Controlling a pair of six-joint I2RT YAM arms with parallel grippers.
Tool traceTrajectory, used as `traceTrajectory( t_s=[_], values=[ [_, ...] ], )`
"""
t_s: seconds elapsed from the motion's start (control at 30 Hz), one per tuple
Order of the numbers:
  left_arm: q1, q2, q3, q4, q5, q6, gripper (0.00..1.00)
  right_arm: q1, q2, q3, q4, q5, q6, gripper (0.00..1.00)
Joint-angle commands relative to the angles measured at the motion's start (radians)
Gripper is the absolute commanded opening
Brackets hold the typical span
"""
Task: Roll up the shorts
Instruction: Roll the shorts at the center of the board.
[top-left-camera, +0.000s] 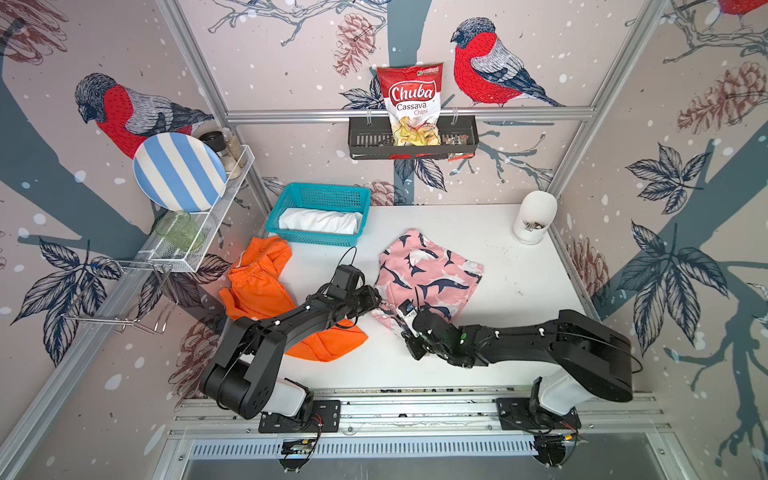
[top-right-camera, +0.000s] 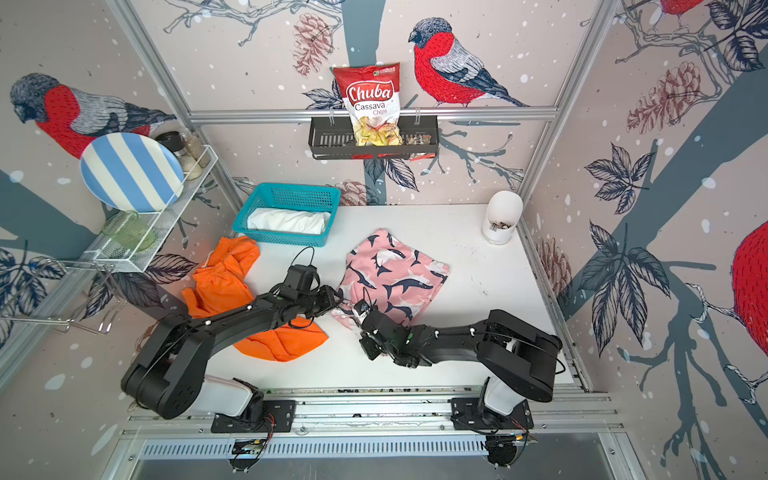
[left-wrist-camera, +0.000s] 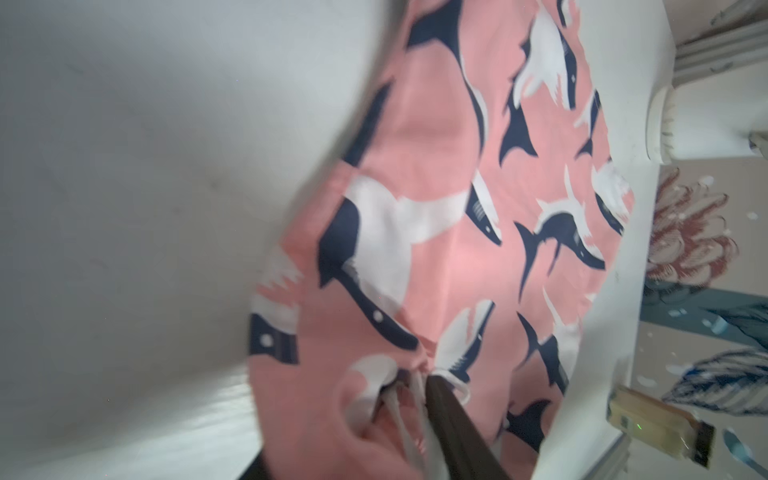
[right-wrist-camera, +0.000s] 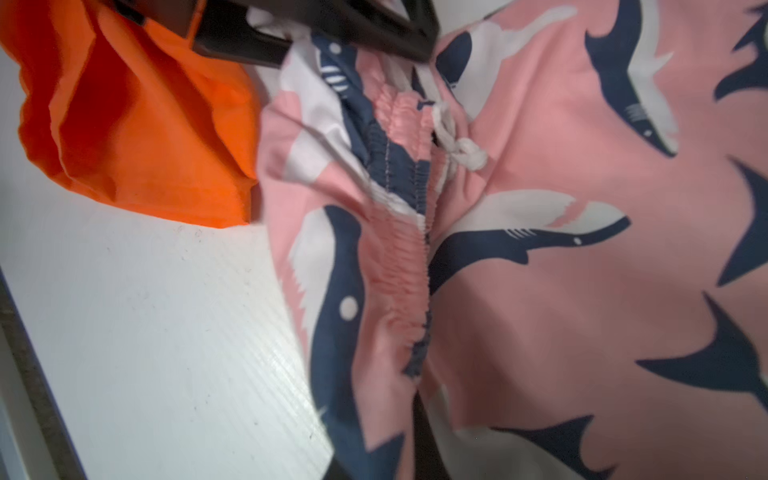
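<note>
Right fingers (right-wrist-camera: 428, 449) on pink shorts (top-left-camera: 428, 270); white shorts (top-left-camera: 320, 221) in basket (top-left-camera: 324, 198).

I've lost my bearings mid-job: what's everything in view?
pink shorts: 1, pink with navy-white sharks, mid-table
orange shorts: 1, orange, table left
white shorts: 1, white, in basket
basket: 1, teal, table back left
chips bag: 1, red-white, in rack
rack: 1, black, back wall
plate: 1, blue-white striped, on shelf
glass: 1, green, on shelf
shakers: at least 2, clear, on shelf
shelf: 1, white wire, left wall
canister: 1, white, table back right
table: 1, white
left gripper: black, at pink shorts' waistband, opening unclear
right gripper: black, shut on pink shorts' waistband
</note>
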Motion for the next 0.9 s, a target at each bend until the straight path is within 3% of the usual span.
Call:
traceTrajectory(
  t_s=[0.0,0.13,0.33,0.5,0.6,0.77,0.87],
  values=[
    [0.037,-0.044,0.008,-0.097,-0.072,0.086,0.45,-0.073,0.038,-0.006,0.09,-0.358,0.169,0.0],
    [0.056,-0.114,0.029,-0.187,-0.118,0.118,0.51,-0.182,0.136,0.0,0.207,-0.594,0.291,0.0],
    [0.005,-0.203,0.048,-0.265,-0.136,0.108,0.56,-0.318,0.255,-0.088,0.494,-0.777,0.559,0.0],
    [-0.118,-0.176,0.07,-0.254,-0.134,0.064,0.55,-0.373,0.311,-0.115,0.569,-0.816,0.637,0.0],
    [-0.172,-0.11,0.102,-0.221,-0.138,0.041,0.49,-0.377,0.317,-0.115,0.553,-0.816,0.632,0.0],
    [-0.182,-0.013,0.173,-0.185,-0.162,0.045,0.47,-0.373,0.299,-0.111,0.476,-0.795,0.591,0.0],
    [-0.18,0.049,0.222,-0.231,-0.24,0.07,0.46,-0.375,0.279,-0.105,0.415,-0.772,0.554,0.0]
  ],
)
